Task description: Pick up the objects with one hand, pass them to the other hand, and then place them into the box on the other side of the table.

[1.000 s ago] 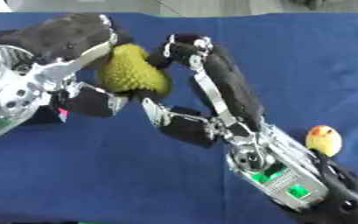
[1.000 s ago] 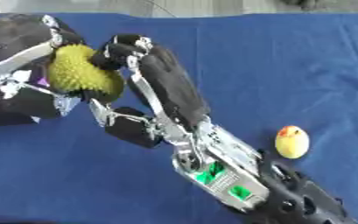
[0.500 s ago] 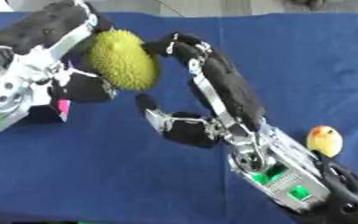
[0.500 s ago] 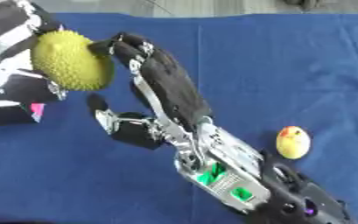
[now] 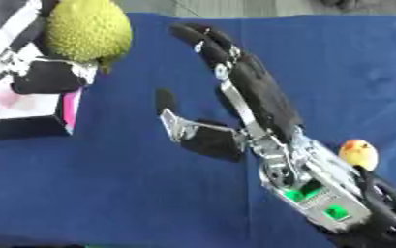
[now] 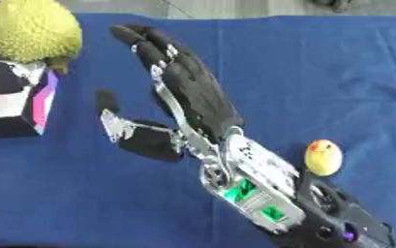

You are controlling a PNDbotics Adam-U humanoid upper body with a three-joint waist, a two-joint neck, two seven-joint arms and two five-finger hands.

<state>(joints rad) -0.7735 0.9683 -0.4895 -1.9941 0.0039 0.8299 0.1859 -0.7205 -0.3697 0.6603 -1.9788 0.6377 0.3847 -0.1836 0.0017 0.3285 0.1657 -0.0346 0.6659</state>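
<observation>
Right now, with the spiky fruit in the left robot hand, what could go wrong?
The spiky green fruit sits high in the left robot hand, above the box; released off-center, it may hit the rim and roll off. The open right robot hand stretches close by, so swinging either arm risks contact. Retracting could nudge the small yellow-red fruit.

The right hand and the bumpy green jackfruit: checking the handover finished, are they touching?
Apart. The left eye view shows blue cloth between the right hand and the bumpy green jackfruit.
</observation>
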